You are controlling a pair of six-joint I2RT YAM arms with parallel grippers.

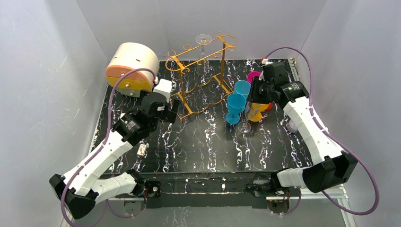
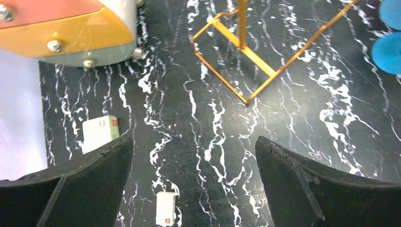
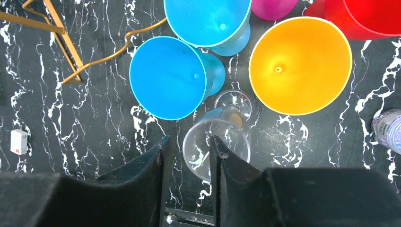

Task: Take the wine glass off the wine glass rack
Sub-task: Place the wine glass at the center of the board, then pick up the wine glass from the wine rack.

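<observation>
The golden wire wine glass rack (image 1: 203, 75) stands at the back centre. One clear wine glass (image 1: 204, 40) hangs at its far end, foot on top. A second clear wine glass (image 1: 244, 125) stands on the table beside the coloured cups. In the right wrist view this glass (image 3: 222, 151) sits right at my right gripper (image 3: 189, 138). The jaws stand slightly apart with the rim's near wall between them, not clamped. My left gripper (image 2: 193, 139) is wide open and empty above the table, near the rack's foot (image 2: 246, 47).
A round cream-and-orange drawer box (image 1: 132, 68) stands back left. Two blue cups (image 3: 168, 78), an orange cup (image 3: 300, 64), a magenta one (image 3: 272, 7) and a red one (image 3: 369, 16) crowd the glass. Small white blocks (image 2: 165, 208) lie front left. A clear bottle (image 3: 387, 130) lies right.
</observation>
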